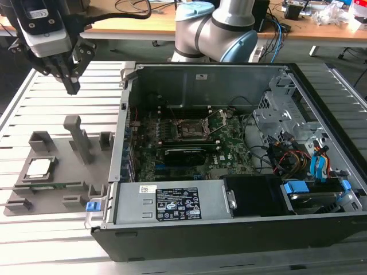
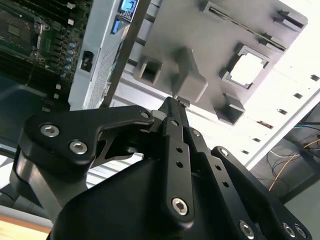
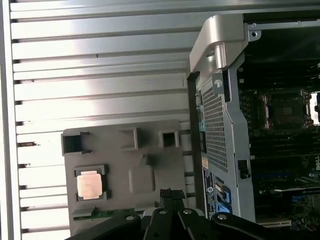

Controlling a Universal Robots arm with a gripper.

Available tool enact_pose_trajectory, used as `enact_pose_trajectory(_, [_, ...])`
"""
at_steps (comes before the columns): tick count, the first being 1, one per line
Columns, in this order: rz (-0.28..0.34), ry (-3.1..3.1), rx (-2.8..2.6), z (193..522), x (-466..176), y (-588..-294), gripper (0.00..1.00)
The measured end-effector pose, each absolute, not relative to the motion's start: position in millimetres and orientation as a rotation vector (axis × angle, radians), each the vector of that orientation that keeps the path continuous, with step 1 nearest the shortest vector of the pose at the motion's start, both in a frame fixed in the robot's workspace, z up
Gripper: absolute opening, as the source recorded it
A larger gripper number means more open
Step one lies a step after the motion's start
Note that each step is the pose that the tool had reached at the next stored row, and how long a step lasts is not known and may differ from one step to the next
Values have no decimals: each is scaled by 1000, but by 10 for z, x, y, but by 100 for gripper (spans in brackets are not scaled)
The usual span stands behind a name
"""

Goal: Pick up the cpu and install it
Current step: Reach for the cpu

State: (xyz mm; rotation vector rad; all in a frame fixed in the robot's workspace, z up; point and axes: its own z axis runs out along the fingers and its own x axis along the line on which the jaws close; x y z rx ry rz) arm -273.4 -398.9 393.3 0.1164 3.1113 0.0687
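The cpu is a small pale silver square lying flat in a framed recess of the grey holder plate, on the exterior view's left. Both wrist views look down on the cpu in that recess. My gripper hangs high above the slatted table, behind the plate and well apart from the chip. Its black fingers are pressed together with nothing between them, and their tips sit over the plate's edge. The dark socket with its metal frame sits on the motherboard inside the open computer case.
The open computer case fills the middle and the exterior view's right, its side wall rising next to the holder plate. A tall grey post and several small blocks stand on the plate. Cables and drive bays crowd the case's far side.
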Motion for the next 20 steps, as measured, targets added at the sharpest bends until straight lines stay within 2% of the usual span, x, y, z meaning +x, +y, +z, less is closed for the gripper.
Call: enact_pose_trajectory(20, [69,3111,117,3932,-3345,-3988,11])
